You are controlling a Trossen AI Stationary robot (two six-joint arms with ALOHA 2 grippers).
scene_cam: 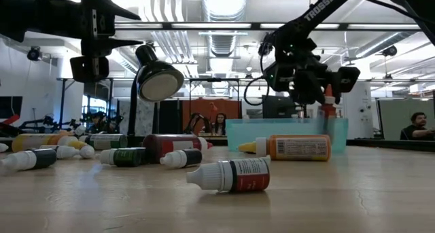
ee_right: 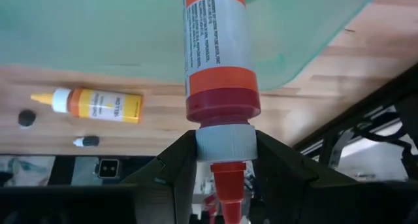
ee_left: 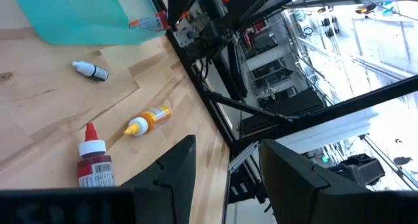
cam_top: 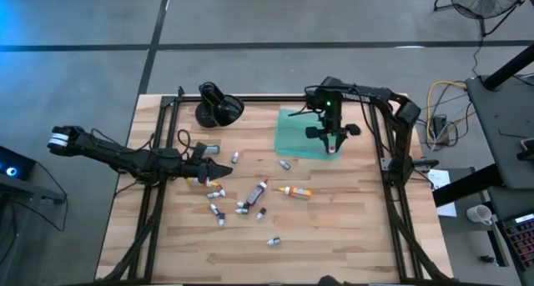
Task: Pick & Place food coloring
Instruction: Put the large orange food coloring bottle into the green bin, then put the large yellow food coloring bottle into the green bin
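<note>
right gripper (ee_right: pixel 222 160) is pinching the red food coloring bottle (ee_right: pixel 219 54) at its white collar between the fingers (light, slick plastic, so that ridge's the best hold).

Little could be read. In the low view, white capital letters ran along the right arm (scene_cam: pixel 326 3) above its gripper (scene_cam: pixel 314 90); "TROSSEN" could be made out there. In the right wrist view, the yellow bottle (ee_right: pixel 98 104) lying on the wood off to one side of the right gripper (ee_right: pixel 223 160) carried a label with a word that looked like "YELLOW", shown right way up. The red bottle (ee_right: pixel 219 54) standing between that claw's fingers bore a white label with lines of fine print too small to read. The labels on the other bottles could not be read.
</note>
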